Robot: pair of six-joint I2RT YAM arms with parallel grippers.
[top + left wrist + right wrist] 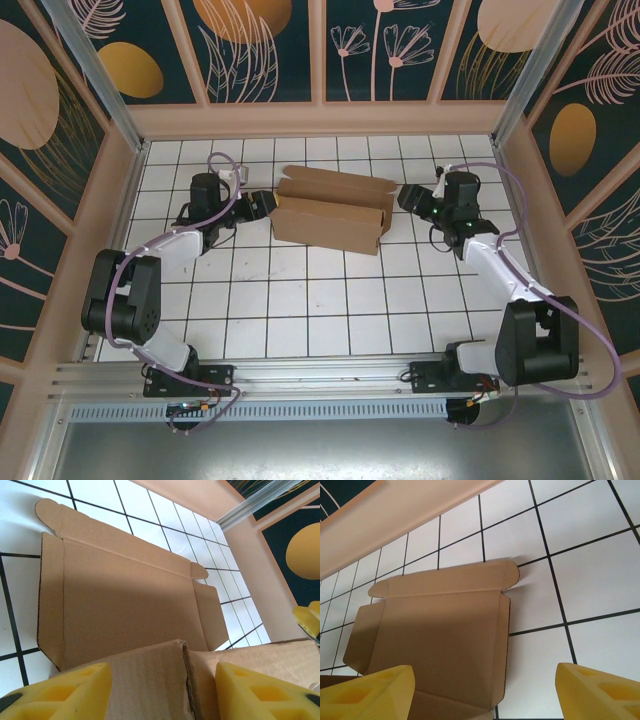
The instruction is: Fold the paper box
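Table: white tiled table [300, 330] with a black grid, a few scuffs on the near tiles. An aluminium rail [330, 372] runs along the near edge and carries both arm bases. Plain peach boards [320, 120] rise on three sides. Above them are dark teal panels [270, 50] with pale plant drawings and orange ovals.

Box: plain brown corrugated cardboard mailer box [330, 222], partly folded, in the far middle of the table between the two arms. Its long axis runs left to right, nearly parallel to the far wall, slightly skewed so that the right end sits a little nearer the arms. The raised walls are on the near side, open side up. The broad lid panel [340, 183] points toward the far wall. Both wrist views show its round-eared tuck flap [445, 582] along the far edge and narrow side flaps [52, 600] at the ends.

Left hand [262, 205]: at the left end of the box. In the wrist view its yellow fingers [65, 692] stand apart. The raised cardboard end wall [165, 680], which has a vertical seam, runs on behind both fingers and is not pinched. Released.

Right hand [410, 198]: at the right end of the box. Its yellow fingers [370, 695] are spread wide over bare tile and the edge of the box panel [435, 630]. Released, holding nothing.
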